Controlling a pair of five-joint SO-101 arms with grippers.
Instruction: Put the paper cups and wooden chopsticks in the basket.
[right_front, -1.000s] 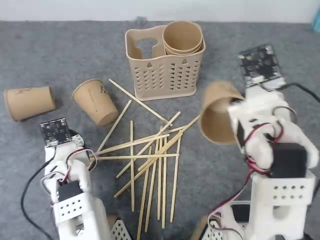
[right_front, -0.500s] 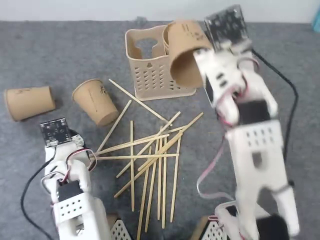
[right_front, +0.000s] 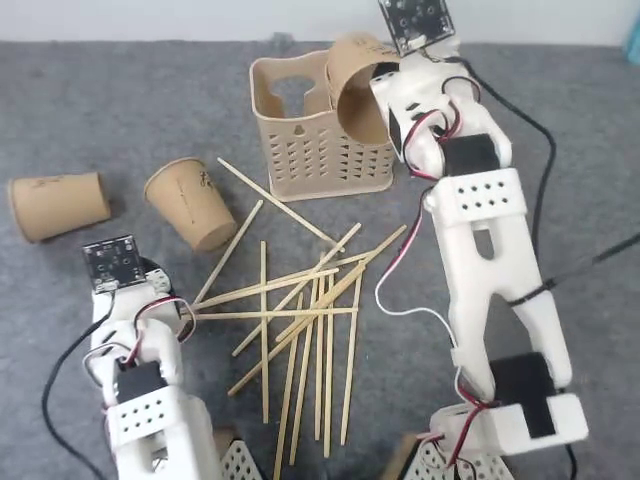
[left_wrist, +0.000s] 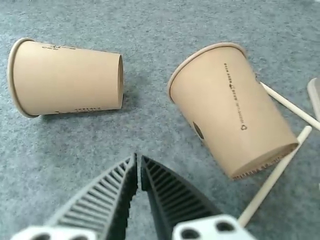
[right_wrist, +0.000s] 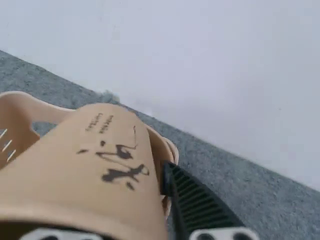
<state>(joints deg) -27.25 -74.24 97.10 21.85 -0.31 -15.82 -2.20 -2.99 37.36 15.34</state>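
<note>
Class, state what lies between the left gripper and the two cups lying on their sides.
Left wrist view: only bare grey carpet between the left gripper and the two cups.

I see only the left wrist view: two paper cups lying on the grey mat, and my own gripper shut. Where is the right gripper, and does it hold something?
Observer: The right gripper is above the basket. It is shut on a paper cup, which is tilted over the compartment on the right arm's side.
Operator: I see only some chopstick ends. Where are the chopsticks?
Observer: The chopsticks lie scattered on the mat, between the two arms and in front of the basket.
</note>
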